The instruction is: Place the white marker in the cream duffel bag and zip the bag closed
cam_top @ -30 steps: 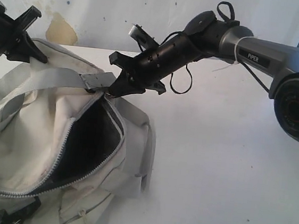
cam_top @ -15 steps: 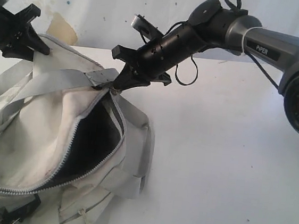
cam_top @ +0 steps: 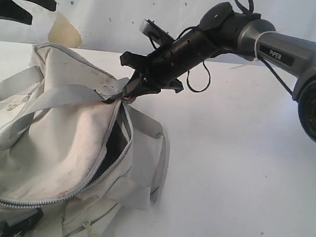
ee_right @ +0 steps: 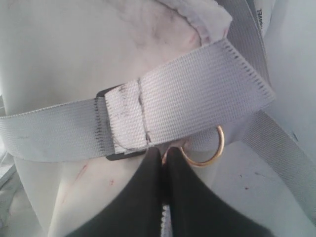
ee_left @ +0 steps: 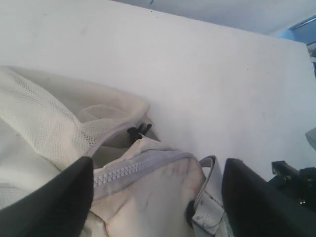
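Observation:
The cream duffel bag (cam_top: pixel 59 142) lies slumped on the left of the white table, its grey zipper (cam_top: pixel 93 171) partly undone over a narrow dark gap (cam_top: pixel 115 145). My right gripper (cam_top: pixel 125 95) is shut at the zipper's upper end. In the right wrist view its tips (ee_right: pixel 168 150) pinch the zipper pull beside a gold ring (ee_right: pixel 207 158), under a grey webbing strap (ee_right: pixel 173 103). My left gripper (cam_top: pixel 31 9) hangs open high at the top left, clear of the bag. The left wrist view shows bag fabric (ee_left: pixel 148 197) below its spread fingers (ee_left: pixel 54 202). The white marker is out of view.
Bare white table (cam_top: pixel 242 178) stretches to the right of the bag. A white wall with a tan stain (cam_top: pixel 65 32) stands behind. A black buckle (cam_top: pixel 19 225) lies under the bag's near left corner. A mesh pocket (ee_left: pixel 44 113) shows in the left wrist view.
My left gripper opened, let go of the bag's edge and rose to the upper left. The released fabric dropped, and the dark opening narrowed. The right gripper kept its hold.

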{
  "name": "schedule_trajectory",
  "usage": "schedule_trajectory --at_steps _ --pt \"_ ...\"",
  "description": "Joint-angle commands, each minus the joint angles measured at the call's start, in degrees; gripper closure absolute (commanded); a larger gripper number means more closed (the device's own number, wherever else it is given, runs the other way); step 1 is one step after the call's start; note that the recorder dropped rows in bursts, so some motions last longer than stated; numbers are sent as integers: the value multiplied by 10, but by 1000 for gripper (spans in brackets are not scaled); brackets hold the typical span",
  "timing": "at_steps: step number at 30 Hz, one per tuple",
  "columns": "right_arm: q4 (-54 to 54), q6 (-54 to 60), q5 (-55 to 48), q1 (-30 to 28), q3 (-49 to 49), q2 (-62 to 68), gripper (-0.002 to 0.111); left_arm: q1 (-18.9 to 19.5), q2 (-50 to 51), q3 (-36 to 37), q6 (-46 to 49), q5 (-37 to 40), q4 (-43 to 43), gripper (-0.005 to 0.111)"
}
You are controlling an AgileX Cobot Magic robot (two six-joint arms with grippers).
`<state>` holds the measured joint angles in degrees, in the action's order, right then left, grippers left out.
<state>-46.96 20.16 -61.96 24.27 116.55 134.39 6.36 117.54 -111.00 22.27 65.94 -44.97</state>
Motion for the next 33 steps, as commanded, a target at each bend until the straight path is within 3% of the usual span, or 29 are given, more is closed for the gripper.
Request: schedule_trajectory --at_steps 1,11,16,26,33 --pt "-2 1 -7 -3 1 -3 108 1 23 -22 21 39 13 28" --pt "-3 6 -23 -3 1 -3 108 -43 59 -26 268 40 -43 28" --pt "-3 6 -26 -3 1 -3 108 -74 59 -26 411 -28 -43 28" --pt "-3 21 -44 -3 1 -3 108 -117 59 -13 502 -55 -38 28" --pt "-3 21 -51 -3 1 -3 108 -118 59 27 540 -65 -38 28"
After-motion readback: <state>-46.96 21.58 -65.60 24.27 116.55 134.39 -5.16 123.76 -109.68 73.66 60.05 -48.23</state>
